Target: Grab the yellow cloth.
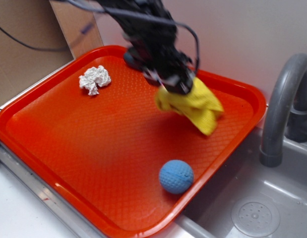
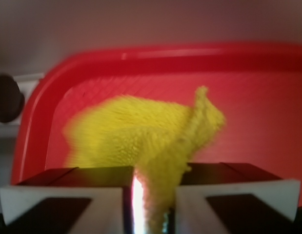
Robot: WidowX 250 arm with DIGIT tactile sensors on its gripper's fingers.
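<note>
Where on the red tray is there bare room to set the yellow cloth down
The widest bare patch of the red tray lies between the white paper wad, the blue ball and the near-left rim. The far side is crowded: the gripper holds the yellow cloth there.
</note>
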